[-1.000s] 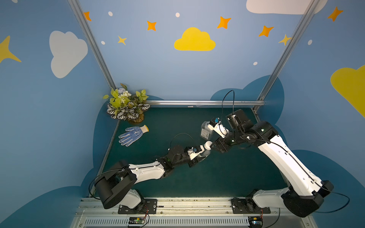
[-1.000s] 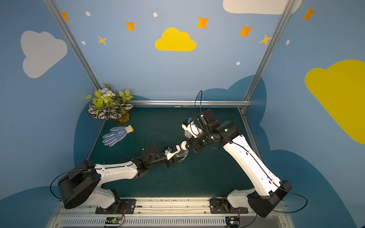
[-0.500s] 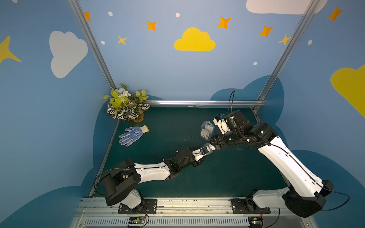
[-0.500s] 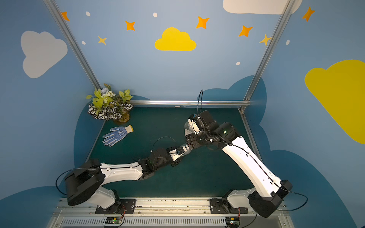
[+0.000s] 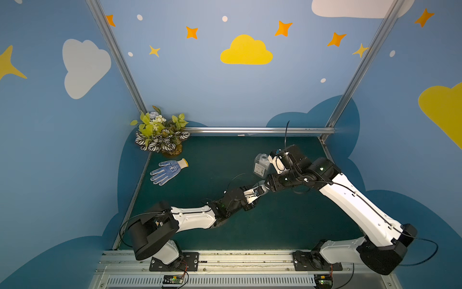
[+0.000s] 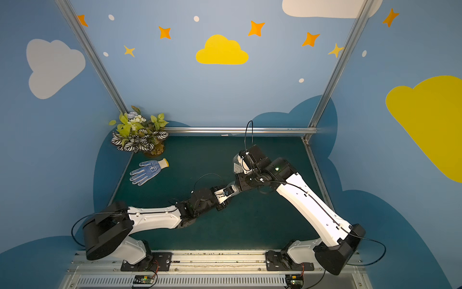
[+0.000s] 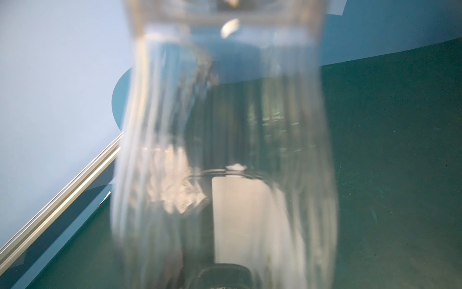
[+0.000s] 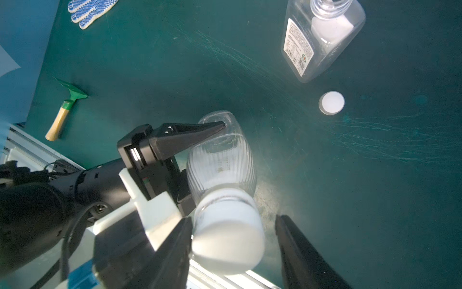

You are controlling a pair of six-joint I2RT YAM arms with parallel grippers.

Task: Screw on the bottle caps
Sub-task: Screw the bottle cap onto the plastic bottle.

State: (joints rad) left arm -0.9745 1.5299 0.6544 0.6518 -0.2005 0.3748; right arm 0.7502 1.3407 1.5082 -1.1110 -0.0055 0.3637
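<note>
In the right wrist view the slim ribbed clear bottle (image 8: 222,160) is held by its body in my left gripper (image 8: 212,155), which is shut on it. A white bottle cap (image 8: 227,240) sits on its neck. My right gripper (image 8: 235,222) straddles that cap. One of its fingers (image 8: 175,250) touches the cap and the other finger (image 8: 300,250) stands off with a gap. The left wrist view is filled by the blurred bottle (image 7: 225,125). The squat bottle (image 8: 322,40) with a white label stands uncapped, and a second cap (image 8: 331,102) lies on the mat beside it. In both top views the two grippers meet mid-table (image 5: 262,187) (image 6: 233,187).
A blue-dotted glove (image 5: 167,171) and a potted plant (image 5: 160,135) are at the back left. A green-headed tool with a wooden handle (image 8: 65,107) lies on the mat near the front rail. The squat bottle (image 5: 261,164) stands just behind the right wrist.
The left arm has stretched further right with the bottle. The right gripper has swung down over the capped neck, so the cap no longer shows in the top views.
</note>
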